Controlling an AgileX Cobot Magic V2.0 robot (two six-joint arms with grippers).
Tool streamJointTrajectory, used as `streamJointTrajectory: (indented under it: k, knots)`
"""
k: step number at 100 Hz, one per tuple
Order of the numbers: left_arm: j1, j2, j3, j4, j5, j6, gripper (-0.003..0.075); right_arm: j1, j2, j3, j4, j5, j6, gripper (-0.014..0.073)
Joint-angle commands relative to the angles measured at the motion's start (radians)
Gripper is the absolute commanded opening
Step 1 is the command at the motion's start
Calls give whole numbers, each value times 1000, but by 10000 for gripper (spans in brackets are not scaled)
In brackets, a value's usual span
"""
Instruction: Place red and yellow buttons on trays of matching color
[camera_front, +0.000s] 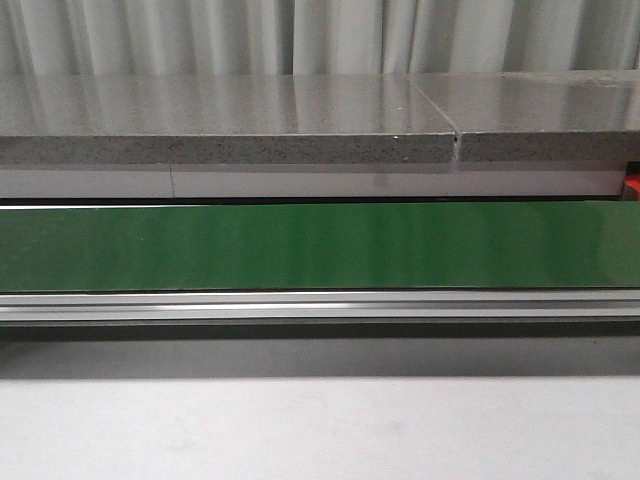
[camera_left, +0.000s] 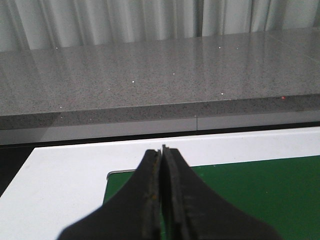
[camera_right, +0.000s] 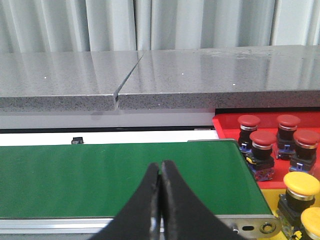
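Conveyor belt (camera_front: 320, 245) spans the front view, both ends cut off; only a red sliver of the red tray (camera_right: 227, 125) shows there. Right wrist view: four red buttons (camera_right: 262, 140) in the red tray, two yellow buttons (camera_right: 300, 185) beside them, one cropped. Left gripper (camera_left: 161, 155) and right gripper (camera_right: 160, 167) both pressed closed, empty. No legible text.

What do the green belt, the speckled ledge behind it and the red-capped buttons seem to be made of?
The green conveyor belt looks like smooth matte rubber or PVC, with only soft reflections. The grey speckled ledge looks like polished stone or a stone-look composite, glossy and flecked. The red-capped push buttons appear to be moulded plastic with a dull sheen.
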Motion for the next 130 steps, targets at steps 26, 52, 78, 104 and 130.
streamJointTrajectory:
  k: [26,52,78,104,130]
  knots:
    - [40,-161,216,-31,-255,0,-21,3,-13,-14,-1,-86,-2,-65]
    - [46,-290,387,-63,-345,0,-21,3,-13,-14,-1,-86,-2,-65]
    - [46,-374,461,-76,-346,0,-21,3,-12,-14,-1,-86,-2,-65]
    - [44,-374,461,-76,-355,0,-21,3,-12,-14,-1,-85,-2,-65]
    - [44,-374,461,-76,-355,0,-21,3,-12,-14,-1,-85,-2,-65]
